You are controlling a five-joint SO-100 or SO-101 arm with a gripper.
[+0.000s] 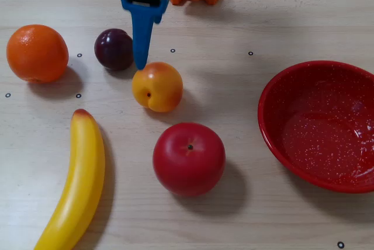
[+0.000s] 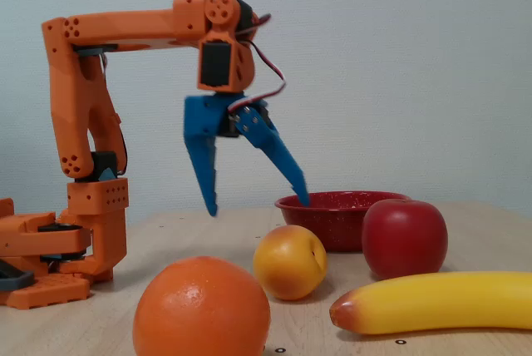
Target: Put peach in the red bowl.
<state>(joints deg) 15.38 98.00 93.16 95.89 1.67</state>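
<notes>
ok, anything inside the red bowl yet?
No. The red bowl holds nothing in the top-down fixed view, only its speckled floor. The peach sits on the table, the open gripper above it.

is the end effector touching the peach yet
Apart. In a fixed view from the side, the open end effector hangs with both fingertips clearly above the peach, background showing between them.

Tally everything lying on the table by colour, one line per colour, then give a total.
Red: 2 (big round red apple, wide shallow red bowl)
Orange: 1 (round dimpled orange)
Yellow-orange: 1 (small blushed peach)
Yellow: 1 (long yellow banana)
Dark purple: 1 (small round plum)
Total: 6
</notes>
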